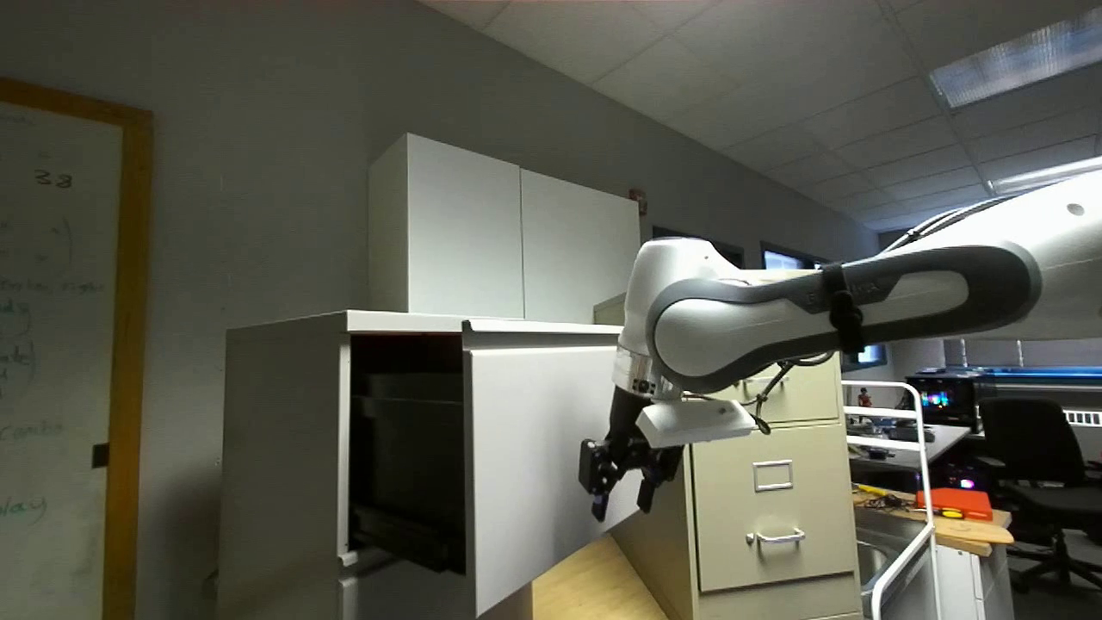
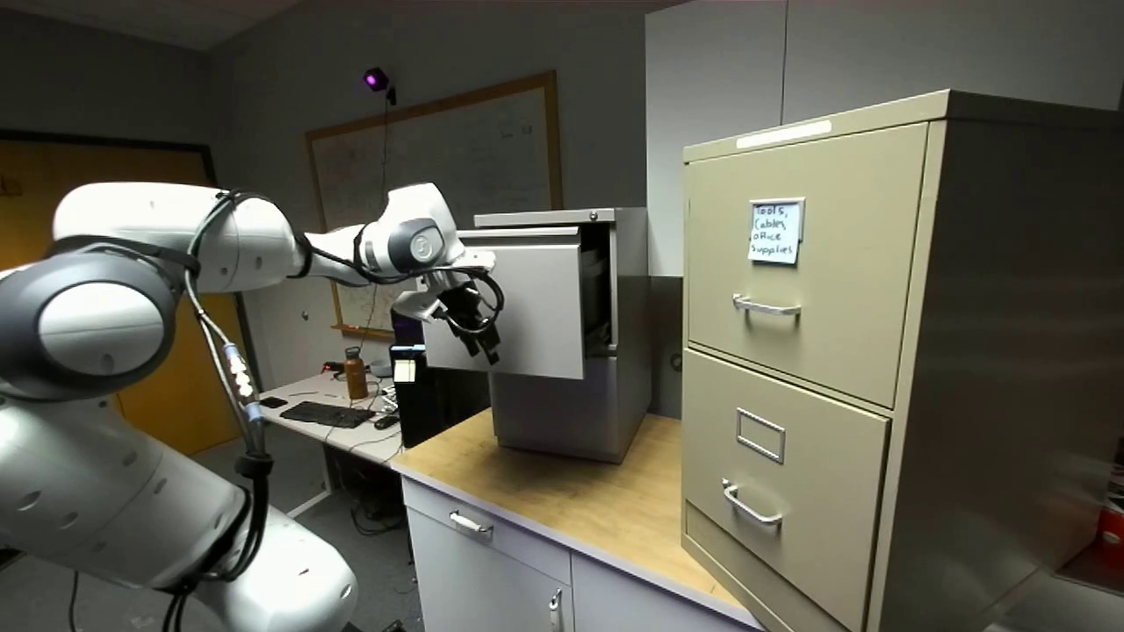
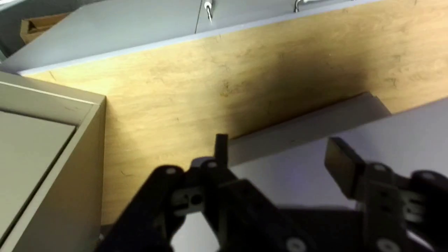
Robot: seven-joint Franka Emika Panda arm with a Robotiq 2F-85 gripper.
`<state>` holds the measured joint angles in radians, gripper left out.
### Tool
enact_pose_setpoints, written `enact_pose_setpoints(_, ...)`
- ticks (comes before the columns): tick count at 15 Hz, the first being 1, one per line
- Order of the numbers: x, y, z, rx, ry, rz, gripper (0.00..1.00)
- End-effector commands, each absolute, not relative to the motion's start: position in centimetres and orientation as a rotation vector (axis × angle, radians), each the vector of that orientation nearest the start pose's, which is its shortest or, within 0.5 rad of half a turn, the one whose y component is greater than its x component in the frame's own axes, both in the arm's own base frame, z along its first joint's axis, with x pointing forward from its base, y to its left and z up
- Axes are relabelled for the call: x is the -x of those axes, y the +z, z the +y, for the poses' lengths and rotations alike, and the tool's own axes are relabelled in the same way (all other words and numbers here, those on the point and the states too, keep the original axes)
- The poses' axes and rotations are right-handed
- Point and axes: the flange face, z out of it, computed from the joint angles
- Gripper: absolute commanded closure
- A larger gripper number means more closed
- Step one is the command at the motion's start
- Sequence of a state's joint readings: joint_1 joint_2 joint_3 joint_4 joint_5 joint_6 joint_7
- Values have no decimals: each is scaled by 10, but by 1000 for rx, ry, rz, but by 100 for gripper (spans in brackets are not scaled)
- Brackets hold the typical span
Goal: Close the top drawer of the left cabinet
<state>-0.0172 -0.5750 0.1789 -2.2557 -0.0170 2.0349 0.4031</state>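
One top drawer (image 1: 534, 448) stands partway out of the left cabinet (image 1: 280, 456), lower middle of the frame in an exterior view. It lies just behind the tool (image 1: 622, 501), reaching left, so the push should run leftward there, back into the cabinet; contact unclear. Tool spread wide, holding nothing. Drawer: plain flat white face, near-black inside.
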Motion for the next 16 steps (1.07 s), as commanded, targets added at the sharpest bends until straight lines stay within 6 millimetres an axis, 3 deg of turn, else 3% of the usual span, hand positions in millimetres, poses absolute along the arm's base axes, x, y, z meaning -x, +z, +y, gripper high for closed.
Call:
enact_pose_setpoints(1,-399,648,85,2989,-791,447,57)
enact_pose_setpoints(7,-395,684,93,2746,-1158,562,99)
enact_pose_setpoints(11,-395,688,100,2601,-1311,624,100)
enact_pose_setpoints(16,-412,685,115,2479,-1409,612,100)
